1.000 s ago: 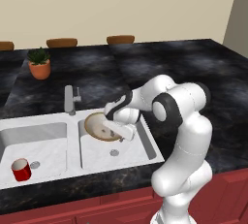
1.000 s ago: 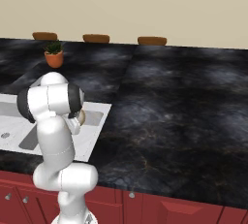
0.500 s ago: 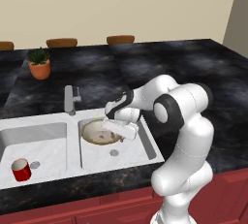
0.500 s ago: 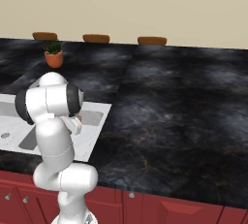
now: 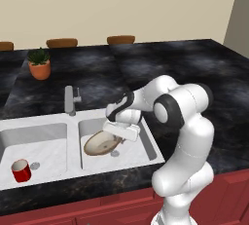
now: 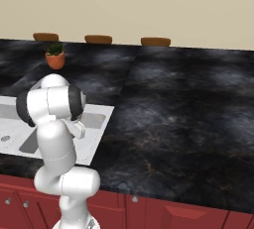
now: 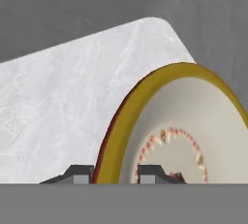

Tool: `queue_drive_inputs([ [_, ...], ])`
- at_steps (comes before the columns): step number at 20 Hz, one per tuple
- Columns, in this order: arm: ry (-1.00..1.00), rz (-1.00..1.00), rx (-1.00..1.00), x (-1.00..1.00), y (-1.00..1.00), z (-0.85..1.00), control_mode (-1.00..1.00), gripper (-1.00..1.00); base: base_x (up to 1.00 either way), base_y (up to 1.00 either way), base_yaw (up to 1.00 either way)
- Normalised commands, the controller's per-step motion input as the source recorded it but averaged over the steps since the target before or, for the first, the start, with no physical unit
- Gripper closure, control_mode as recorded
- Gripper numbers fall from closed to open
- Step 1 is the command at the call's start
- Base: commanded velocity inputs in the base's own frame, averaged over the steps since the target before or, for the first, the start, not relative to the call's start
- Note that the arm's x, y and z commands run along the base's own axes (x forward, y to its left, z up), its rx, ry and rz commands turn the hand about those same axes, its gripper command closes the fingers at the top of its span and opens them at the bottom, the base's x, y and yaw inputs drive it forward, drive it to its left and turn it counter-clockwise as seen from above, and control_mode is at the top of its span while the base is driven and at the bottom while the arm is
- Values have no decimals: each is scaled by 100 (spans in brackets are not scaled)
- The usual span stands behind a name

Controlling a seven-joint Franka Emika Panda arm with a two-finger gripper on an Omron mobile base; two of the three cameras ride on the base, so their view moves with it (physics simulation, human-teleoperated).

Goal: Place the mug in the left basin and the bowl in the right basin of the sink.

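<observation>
Black stone counter, white sink (image 5: 146,136) | bowl (image 5: 101,143) tilted in right basin (image 5: 133,155), for set-down | claw (image 7: 114,174) open around its rim | mug (image 5: 21,170) at 9 o'clock, left basin (image 5: 44,136)

The right basin (image 5: 146,143) is crowded: the bowl (image 5: 101,143) lies tilted across its floor, with the tool (image 5: 118,139) down at the bowl's near rim, a fingertip (image 7: 80,174) on either side of that rim. The faucet (image 5: 71,100) stands behind the divider, blocking an approach from the back. The left basin (image 5: 44,146) is mostly free floor; the mug (image 5: 21,170) sits upright in its front left corner beside the drain (image 5: 35,165). The dark surface (image 5: 194,73) to the right lies bare.
</observation>
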Motion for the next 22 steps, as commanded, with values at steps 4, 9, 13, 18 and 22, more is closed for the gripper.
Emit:
queue_drive_inputs([
  [4,0,9,0,0,1,-32,-100,100,0,0,0],
  [9,0,8,0,0,8,-40,-100,100,0,0,0],
  [13,0,7,0,0,13,-29,-100,100,0,0,0],
  [18,0,3,0,0,0,0,-100,100,0,0,0],
  [22,0,0,0,0,0,0,-100,-100,0,0,0],
])
